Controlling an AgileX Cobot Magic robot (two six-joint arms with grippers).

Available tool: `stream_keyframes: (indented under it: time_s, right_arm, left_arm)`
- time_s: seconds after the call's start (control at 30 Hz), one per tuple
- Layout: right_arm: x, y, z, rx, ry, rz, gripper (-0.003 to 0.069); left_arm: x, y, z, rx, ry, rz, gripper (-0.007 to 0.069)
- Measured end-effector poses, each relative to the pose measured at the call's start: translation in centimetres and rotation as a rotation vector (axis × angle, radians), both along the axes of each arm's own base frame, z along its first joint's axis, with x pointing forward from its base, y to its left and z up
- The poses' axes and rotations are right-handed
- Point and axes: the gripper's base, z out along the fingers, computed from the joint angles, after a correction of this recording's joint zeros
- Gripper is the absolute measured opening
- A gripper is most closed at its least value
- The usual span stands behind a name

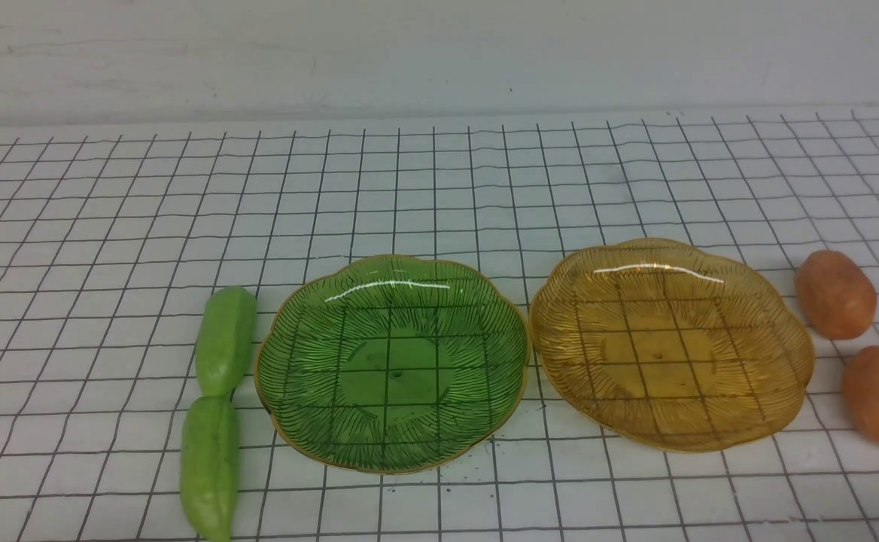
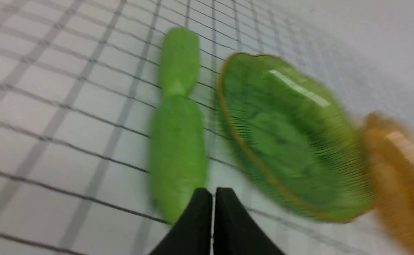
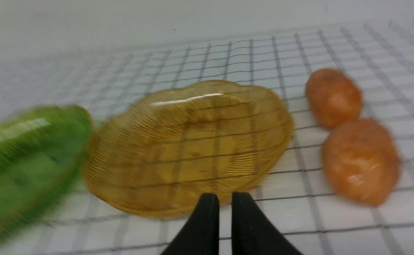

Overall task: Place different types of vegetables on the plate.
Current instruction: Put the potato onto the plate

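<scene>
Left wrist view: left tool [image 2: 213, 193] clenched, black fingers almost touching, nothing between them. In this view its tips overlap the closer end of the near green pepper [image 2: 177, 152], which lies on the table [image 2: 33, 106]. Far green pepper [image 2: 179, 60] lies end to end with it, tips touching. Green plate [image 2: 292, 141] sits just beside both peppers, with nothing on it. Amber plate [image 2: 398, 170] is beyond that, blurred.

Right wrist view: right tool [image 3: 220, 198] also clenched, thin slit between the fingers, gripping nothing. Its tips overlap the closer rim of the amber plate. Near potato [image 3: 361, 161] and far potato [image 3: 333, 97] lie on the table just beside that plate, on the side away from the green plate. They are close together; can't tell if touching.

Front view, left to right: two peppers in one line running front to back, green plate, amber plate, two potatoes. Plate rims nearly meet. Both plates empty; all four vegetables rest on the white grid-marked table.
</scene>
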Motion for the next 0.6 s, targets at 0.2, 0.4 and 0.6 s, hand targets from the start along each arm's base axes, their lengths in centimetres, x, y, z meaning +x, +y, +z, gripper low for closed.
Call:
stream_keyframes:
  time_s: [0.2, 0.4, 0.6]
  right_arm:
    - [0.0, 0.5, 0.6, 0.457, 0.022, -0.006, 0.0046]
    - [-0.1, 0.7, 0.8, 0.481, 0.024, 0.014, 0.0046]
    - [-1.3, 0.9, 6.9, 0.222, -0.180, 0.104, 0.0046]
  left_arm:
    - [-0.1, -0.9, 0.8, -0.443, 0.041, -0.004, -0.0008]
    - [-0.1, -1.0, 1.0, -0.448, 0.027, -0.016, -0.0008]
    - [-0.8, -1.5, 4.4, -0.330, -0.071, -0.114, -0.0008]
